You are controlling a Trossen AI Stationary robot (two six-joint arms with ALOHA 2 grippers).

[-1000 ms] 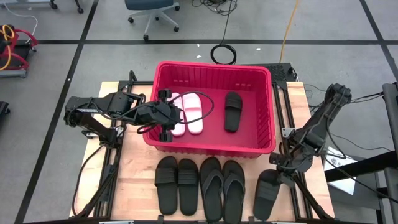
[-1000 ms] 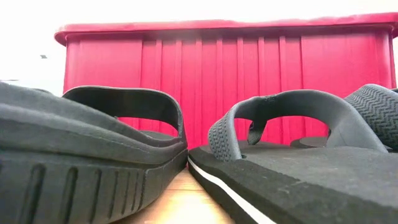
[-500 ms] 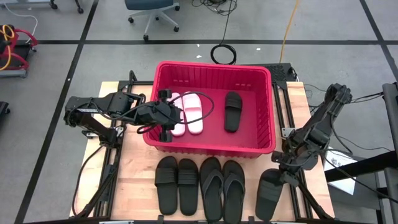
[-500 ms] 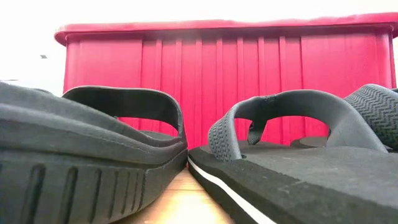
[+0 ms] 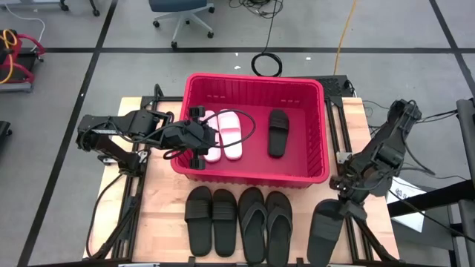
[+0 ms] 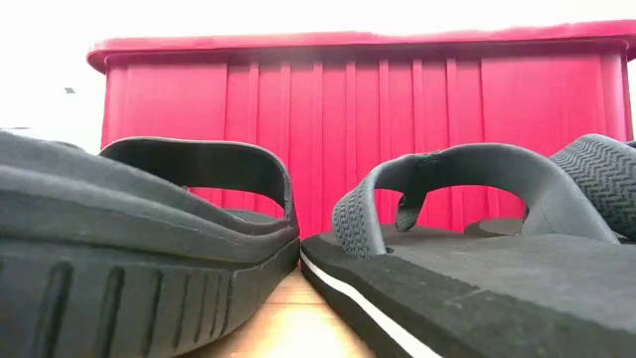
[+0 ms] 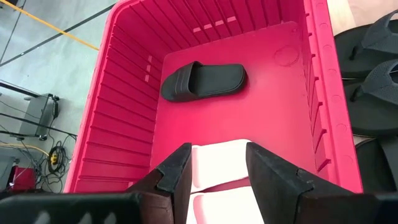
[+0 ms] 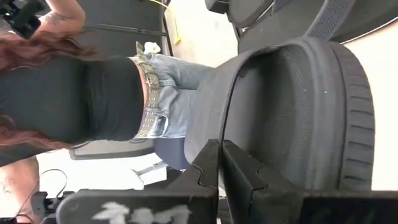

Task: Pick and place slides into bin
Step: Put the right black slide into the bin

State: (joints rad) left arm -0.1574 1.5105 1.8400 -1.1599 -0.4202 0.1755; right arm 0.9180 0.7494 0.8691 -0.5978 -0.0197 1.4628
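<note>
The slides are split up: the white pair [image 5: 224, 134] and one black wide-strap slide [image 5: 277, 132] lie inside the red bin [image 5: 252, 178], while four black ones sit in a row on the surface [image 5: 159, 208] just in front of it. The right gripper [image 5: 346, 202] pinches the strap of another black slide [image 5: 325, 231] at the surface's right front corner. The left gripper [image 5: 199, 139] hovers over the white pair, fingers apart.

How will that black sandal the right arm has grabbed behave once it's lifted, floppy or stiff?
Probably fairly stiff: the black wide-strap slide has a thick ribbed sole. It looks foamy, so likely light. The right gripper pinches only its strap, so it may dangle and swing.
</note>
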